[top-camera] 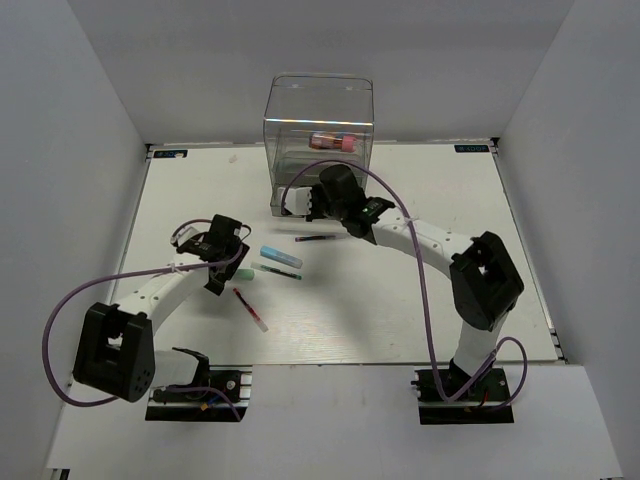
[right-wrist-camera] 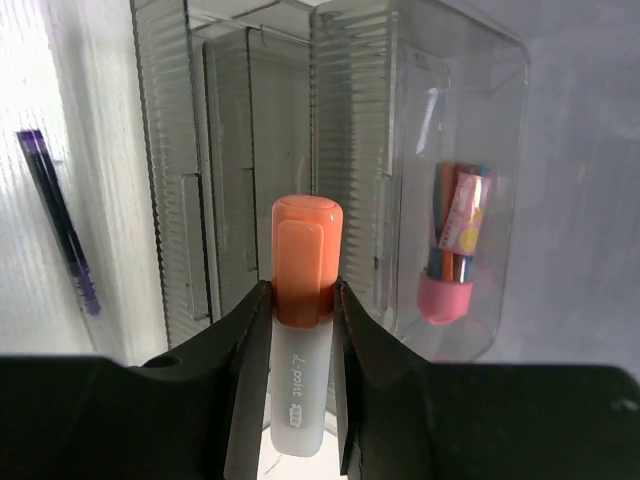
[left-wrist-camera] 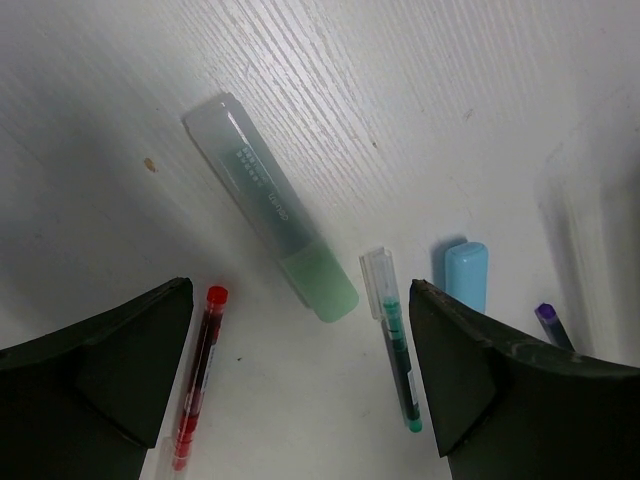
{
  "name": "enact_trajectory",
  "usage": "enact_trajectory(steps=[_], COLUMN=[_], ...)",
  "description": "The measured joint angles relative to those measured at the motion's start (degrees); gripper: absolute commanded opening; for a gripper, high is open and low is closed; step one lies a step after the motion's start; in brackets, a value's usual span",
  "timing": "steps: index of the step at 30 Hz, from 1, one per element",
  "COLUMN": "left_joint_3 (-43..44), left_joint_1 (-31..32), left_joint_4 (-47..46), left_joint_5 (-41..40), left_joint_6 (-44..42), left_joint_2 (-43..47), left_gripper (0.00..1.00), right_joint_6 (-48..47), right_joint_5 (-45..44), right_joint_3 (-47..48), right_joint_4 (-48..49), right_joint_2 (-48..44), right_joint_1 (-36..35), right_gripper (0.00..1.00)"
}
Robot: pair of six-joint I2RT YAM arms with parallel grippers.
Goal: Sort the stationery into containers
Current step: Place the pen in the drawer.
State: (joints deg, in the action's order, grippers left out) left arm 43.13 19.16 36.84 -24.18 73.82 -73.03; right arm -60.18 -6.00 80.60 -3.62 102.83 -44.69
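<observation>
Squarely between right jaws: orange-grey marker (right-wrist-camera: 303,300), clamped, facing clear box (right-wrist-camera: 250,200); left jaws wide, pale green marker (left-wrist-camera: 270,205) below.

table (left-wrist-camera: 450,80): white matt finish, fine wood-like grain is noted. clear plastic box (right-wrist-camera: 470,90): glossy transparent shell; drawers (right-wrist-camera: 165,150) are made of ribbed translucent grey plastic. orange-grey marker (right-wrist-camera: 300,270): smooth satin plastic cap, frosted barrel. pale green marker (left-wrist-camera: 265,215): frosted translucent plastic. light blue marker (left-wrist-camera: 466,275): opaque, smooth. red-white pen (left-wrist-camera: 198,375): clear glossy barrel. left gripper (left-wrist-camera: 300,335) fingers (left-wrist-camera: 100,370): matt dark plastic.
</observation>
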Motion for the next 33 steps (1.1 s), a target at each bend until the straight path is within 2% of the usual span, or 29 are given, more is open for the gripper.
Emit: enact_trajectory(steps=[4,9,11,12,15,17,26,29,33], left_joint_3=[0.63,0.66,0.66,0.66,0.66,0.66,0.42,0.13,-1.09], left_joint_1=[-1.2,-2.12,-2.43,-2.54,-2.56,-2.56,-2.56,-2.56,-2.62], left_joint_4=[0.02,0.17,0.26,0.31,0.46,0.44,0.61,0.63,0.35], left_joint_5=[1.55,2.47,2.69,2.8,2.99,3.37,4.98,5.25,5.62], left_joint_6=[-0.59,-1.16,-1.4,-1.49,-1.73,-1.84,-1.84,-1.79,-1.46], left_joint_2=[-1.9,-1.92,-1.95,-1.95,-1.92,-1.95,-1.95,-1.95,-2.67], left_gripper=[0.99,0.99,0.99,0.99,0.99,0.99,0.99,0.99,0.89], right_joint_6=[-2.01,-2.14,-2.03,-1.9,-1.31,-0.81,5.18,10.86,18.51], right_joint_5=[1.11,1.75,1.9,1.92,2.05,2.34,4.87,7.34,10.51], right_joint_3=[-0.81,-0.81,-0.81,-0.81,-0.81,-0.87,-4.31,-6.16,-10.91], right_joint_4=[3.34,6.62,7.3,7.67,8.24,8.13,6.99,5.05,4.72], right_joint_2=[2.32,4.59,5.22,5.49,6.32,6.43,3.3,-2.27,-12.55], right_joint_1=[0.74,2.12,2.58,2.78,3.34,3.54,3.65,3.65,3.65], right_gripper=[0.01,0.27,0.33,0.41,0.53,0.57,0.57,0.57,0.57])
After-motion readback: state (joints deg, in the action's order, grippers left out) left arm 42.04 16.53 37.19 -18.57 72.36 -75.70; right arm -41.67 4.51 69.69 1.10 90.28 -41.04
